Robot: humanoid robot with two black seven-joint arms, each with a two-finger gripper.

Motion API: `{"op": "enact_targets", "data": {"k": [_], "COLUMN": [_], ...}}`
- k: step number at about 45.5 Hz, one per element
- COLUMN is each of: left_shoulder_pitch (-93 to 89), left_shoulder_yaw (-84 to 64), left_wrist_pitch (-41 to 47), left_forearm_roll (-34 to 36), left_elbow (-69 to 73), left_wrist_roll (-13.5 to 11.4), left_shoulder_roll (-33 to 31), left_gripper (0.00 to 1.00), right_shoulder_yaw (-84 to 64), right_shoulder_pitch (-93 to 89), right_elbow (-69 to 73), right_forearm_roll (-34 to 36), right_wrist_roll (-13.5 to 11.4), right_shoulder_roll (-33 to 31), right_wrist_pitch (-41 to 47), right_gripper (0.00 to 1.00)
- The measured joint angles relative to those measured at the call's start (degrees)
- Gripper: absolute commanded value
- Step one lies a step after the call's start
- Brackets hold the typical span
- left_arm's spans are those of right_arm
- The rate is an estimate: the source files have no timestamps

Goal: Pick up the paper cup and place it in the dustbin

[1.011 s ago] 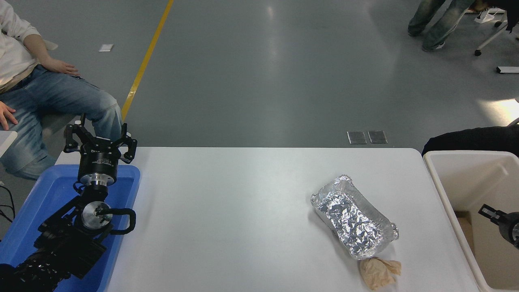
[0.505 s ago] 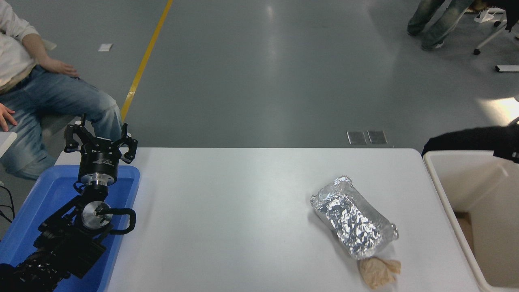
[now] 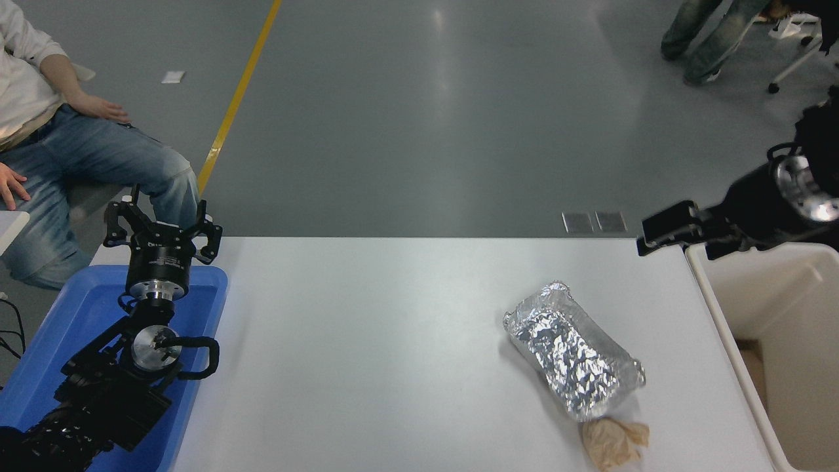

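Note:
No paper cup shows anywhere in the head view; it is hidden or out of view. The dustbin [image 3: 773, 288], a large cream-beige bin, stands off the table's right edge, and only part of its inside shows. My right gripper [image 3: 668, 229] reaches in from the right edge, above the table's far right corner and just left of the dustbin's far rim, pointing left. Nothing shows in it, and I cannot make out whether it is open or shut. My left gripper [image 3: 162, 226] is parked at the lower left, open and empty, above a blue tray [image 3: 72, 308].
A crumpled foil tray [image 3: 573, 351] lies on the right half of the white table [image 3: 367, 341], with a tan paper wad [image 3: 613, 442] at its near end. A person sits at the far left [image 3: 78, 151]. Another person's legs [image 3: 708, 33] stand at the top right.
My right gripper has risen out of the dustbin and swung up and left to the table's far right corner. The left arm, foil tray and paper wad have not moved.

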Motion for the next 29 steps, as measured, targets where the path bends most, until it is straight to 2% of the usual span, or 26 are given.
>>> {"op": "enact_targets", "data": {"k": [12, 29], "left_shoulder_pitch": [0.00, 0.00], "left_shoulder_yaw": [-0.02, -0.02], "left_wrist_pitch": [0.02, 0.02], "left_forearm_roll": [-0.02, -0.01], "left_elbow": [-0.01, 0.00], "left_wrist_roll": [-0.02, -0.02], "left_shoulder_roll": [0.00, 0.01], "left_gripper": [0.99, 0.99], "right_shoulder_yaw": [0.58, 1.42], "right_shoulder_pitch": [3.12, 4.01], "right_elbow": [2.04, 2.16], "right_forearm_roll": [8.25, 12.16], "right_wrist_roll": [0.02, 0.10], "right_shoulder_roll": [8.11, 14.09], "right_wrist_pitch": [1.59, 1.96], "right_gripper": [1.00, 1.00]}}
